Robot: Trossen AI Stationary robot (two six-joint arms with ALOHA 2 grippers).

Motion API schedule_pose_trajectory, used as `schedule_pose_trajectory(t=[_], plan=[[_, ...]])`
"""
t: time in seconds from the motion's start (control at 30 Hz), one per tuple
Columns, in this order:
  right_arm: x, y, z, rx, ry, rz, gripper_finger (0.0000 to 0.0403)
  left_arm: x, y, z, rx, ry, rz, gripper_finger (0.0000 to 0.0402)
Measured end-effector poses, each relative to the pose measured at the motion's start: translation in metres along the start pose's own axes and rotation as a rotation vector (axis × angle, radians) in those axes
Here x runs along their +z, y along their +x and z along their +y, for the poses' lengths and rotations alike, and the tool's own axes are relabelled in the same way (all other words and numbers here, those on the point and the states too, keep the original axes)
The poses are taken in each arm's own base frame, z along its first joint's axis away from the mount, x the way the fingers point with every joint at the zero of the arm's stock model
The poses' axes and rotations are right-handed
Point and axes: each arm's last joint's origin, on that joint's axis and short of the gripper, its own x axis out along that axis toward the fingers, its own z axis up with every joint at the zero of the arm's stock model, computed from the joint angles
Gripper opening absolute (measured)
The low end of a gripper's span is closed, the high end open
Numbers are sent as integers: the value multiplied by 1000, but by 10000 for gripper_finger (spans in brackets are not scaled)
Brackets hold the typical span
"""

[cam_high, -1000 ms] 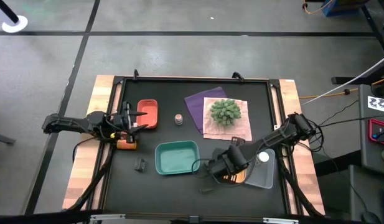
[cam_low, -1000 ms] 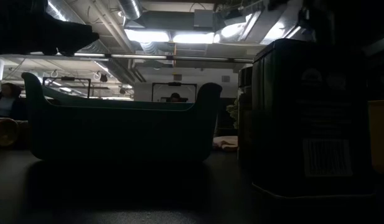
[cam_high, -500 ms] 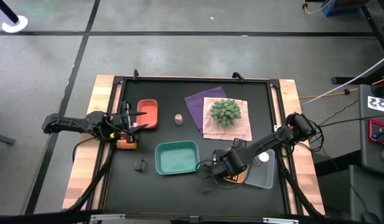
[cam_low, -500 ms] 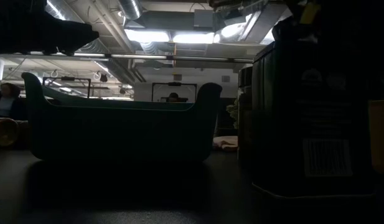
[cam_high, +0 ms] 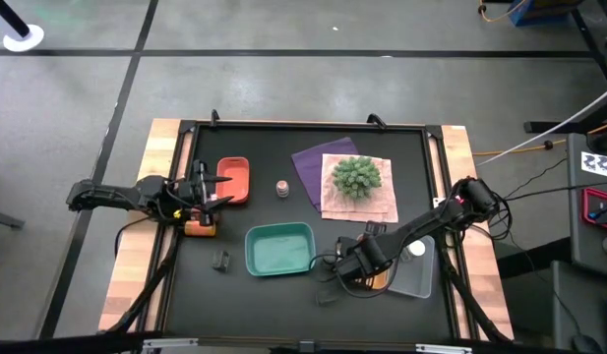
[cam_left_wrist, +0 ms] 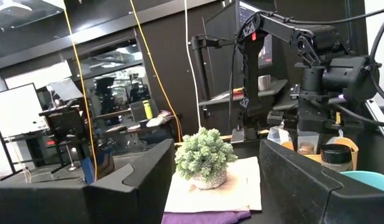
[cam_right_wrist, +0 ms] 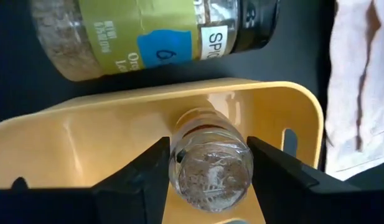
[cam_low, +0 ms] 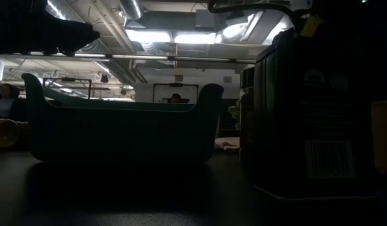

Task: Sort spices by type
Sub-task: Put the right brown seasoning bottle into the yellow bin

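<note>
Right gripper (cam_right_wrist: 207, 180), low right of centre in the high view, is clamped on a clear glass jar (cam_right_wrist: 210, 165). Its two dark fingers (cam_right_wrist: 139, 177) press on either side of the jar, which hangs over the yellow tray (cam_right_wrist: 104, 134) with its top end toward the camera. A second jar with a green and blue label (cam_right_wrist: 148, 34) lies on its side on the dark counter (cam_right_wrist: 307, 40) just beyond the tray's far wall, black cap pointing toward the pale cloth (cam_right_wrist: 360, 81) at the right edge of that view.

Left gripper (cam_high: 216, 187) waits at the left of the high view beside the red tray (cam_high: 234, 180), fingers apart and holding nothing. A small grey-topped jar (cam_high: 281, 187) stands alone near the middle of the counter, a small dark piece (cam_high: 221, 260) lies left of the teal tray (cam_high: 279, 249), and the spiky green plant (cam_high: 357, 175) sits on the cloth above.

The likely trouble is the release. The jar is smooth and round and held only by its sides, so it could slip or roll once freed. If it is let go while off centre it could land on the tray's rim and tumble out toward the labelled jar. Lowering without watching that jar could also knock it rolling across the counter.
</note>
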Motion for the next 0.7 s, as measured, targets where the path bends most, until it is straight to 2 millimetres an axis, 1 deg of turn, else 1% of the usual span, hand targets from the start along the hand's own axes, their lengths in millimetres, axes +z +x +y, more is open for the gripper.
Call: schedule_pose_trajectory(t=[0.3, 0.7], plan=[[0, 0, 0, -12, -2, -7, 221, 0, 0, 0, 0, 0, -1, 227], [-1, -2, -2, -24, -7, 8, 225, 0, 0, 0, 1, -2, -1, 227]])
